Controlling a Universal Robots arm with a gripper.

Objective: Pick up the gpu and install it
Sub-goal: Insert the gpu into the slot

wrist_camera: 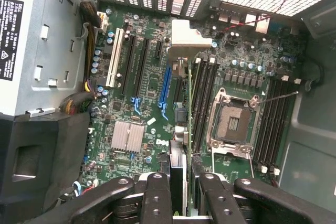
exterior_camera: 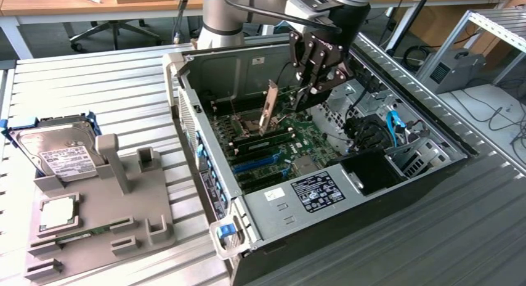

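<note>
The gpu (exterior_camera: pixel 267 108) stands on edge inside the open computer case (exterior_camera: pixel 191 116), a thin card just above the green motherboard (exterior_camera: pixel 308 138). My gripper (exterior_camera: pixel 310 89) reaches down into the case and is shut on the card's near end. In the wrist view the gpu (wrist_camera: pixel 180 129) runs edge-on away from my gripper (wrist_camera: pixel 181 195), with its black fan between the fingers (wrist_camera: pixel 156 198) and its pale end bracket (wrist_camera: pixel 189 34) at the case's slotted back wall. It lies between the blue slot (wrist_camera: pixel 166 86) and the memory slots (wrist_camera: pixel 202 98). Whether it is seated in a slot is hidden.
On the exterior view's left a grey fixture (exterior_camera: pixel 123 193) holds a silver hard drive (exterior_camera: pixel 56 151), a square chip (exterior_camera: pixel 58 212) and a narrow memory stick (exterior_camera: pixel 78 235). Inside the case are the labelled power supply (exterior_camera: pixel 316 192), a black shroud (exterior_camera: pixel 374 172) and an empty processor socket (wrist_camera: pixel 236 121).
</note>
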